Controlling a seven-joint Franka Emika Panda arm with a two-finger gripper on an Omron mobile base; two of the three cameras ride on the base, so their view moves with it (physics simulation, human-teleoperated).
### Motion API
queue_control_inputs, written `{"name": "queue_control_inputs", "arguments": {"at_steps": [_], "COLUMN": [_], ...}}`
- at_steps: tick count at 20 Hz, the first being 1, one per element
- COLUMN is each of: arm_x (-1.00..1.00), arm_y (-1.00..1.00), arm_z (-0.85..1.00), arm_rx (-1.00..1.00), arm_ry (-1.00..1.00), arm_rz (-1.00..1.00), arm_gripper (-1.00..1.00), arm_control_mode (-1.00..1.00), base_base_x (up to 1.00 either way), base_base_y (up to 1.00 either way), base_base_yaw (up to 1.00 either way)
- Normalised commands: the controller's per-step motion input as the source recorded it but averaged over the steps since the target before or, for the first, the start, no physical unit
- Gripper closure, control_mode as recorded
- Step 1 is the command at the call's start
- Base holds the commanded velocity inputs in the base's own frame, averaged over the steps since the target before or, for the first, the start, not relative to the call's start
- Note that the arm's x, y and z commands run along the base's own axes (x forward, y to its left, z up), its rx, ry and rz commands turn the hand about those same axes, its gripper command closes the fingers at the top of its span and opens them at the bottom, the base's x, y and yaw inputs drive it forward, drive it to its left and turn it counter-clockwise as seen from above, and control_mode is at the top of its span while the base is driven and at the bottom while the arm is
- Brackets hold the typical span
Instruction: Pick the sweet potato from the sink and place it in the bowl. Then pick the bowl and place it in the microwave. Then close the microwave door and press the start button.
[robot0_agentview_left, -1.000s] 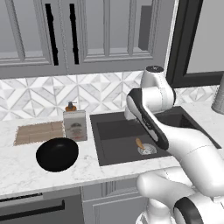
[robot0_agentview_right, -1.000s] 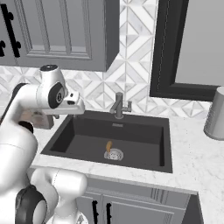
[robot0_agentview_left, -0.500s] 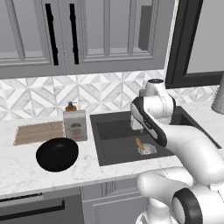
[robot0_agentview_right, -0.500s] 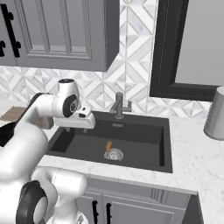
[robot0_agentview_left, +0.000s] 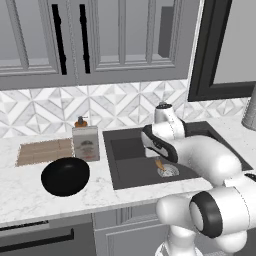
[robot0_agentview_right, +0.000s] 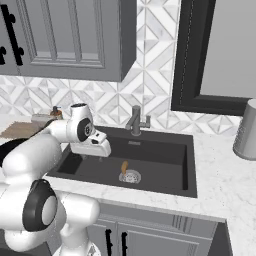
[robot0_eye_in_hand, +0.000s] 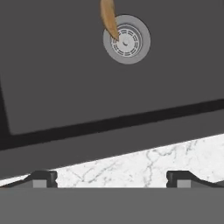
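Matt dark sink (robot0_agentview_right: 165, 172), glossy black bowl (robot0_agentview_left: 65, 176), veined marble counter (robot0_eye_in_hand: 144, 168).

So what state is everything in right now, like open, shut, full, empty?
sweet potato: lying in the sink, its tip over the drain, not held.
sink: dry, faucet not running.
bowl: upright on the counter, empty.
tool: open, holding nothing, above the sink's left part.
cabinet doors: shut.
soap bottle: upright beside the sink.

Orange-tan sweet potato (robot0_eye_in_hand: 108, 17) in dark sink (robot0_agentview_right: 165, 172), tip over drain (robot0_eye_in_hand: 127, 40)
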Motion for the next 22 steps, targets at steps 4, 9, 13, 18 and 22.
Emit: {"name": "queue_control_inputs", "arguments": {"at_steps": [4, 9, 13, 18, 22], "arm_x": [0.06, 0.00, 0.24, 0.43, 0.29], "arm_y": [-0.09, -0.36, -0.18, -0.05, -0.09], "arm_z": [-0.46, -0.25, -0.34, -0.28, -0.05], "arm_rx": [-0.02, -0.01, 0.00, -0.02, -0.03], "arm_ry": [0.02, 0.00, 0.00, -0.02, -0.03], "arm_rz": [-0.11, -0.09, -0.05, 0.00, 0.00], "arm_gripper": [-1.00, -1.00, -1.00, -1.00, -1.00], "arm_control_mode": [-1.00, -1.00, -1.00, -1.00, -1.00], "base_base_x": [0.00, 0.00, 0.00, 0.00, 0.00], "base_base_y": [0.00, 0.00, 0.00, 0.00, 0.00], "base_base_yaw": [0.00, 0.00, 0.00, 0.00, 0.00]}}
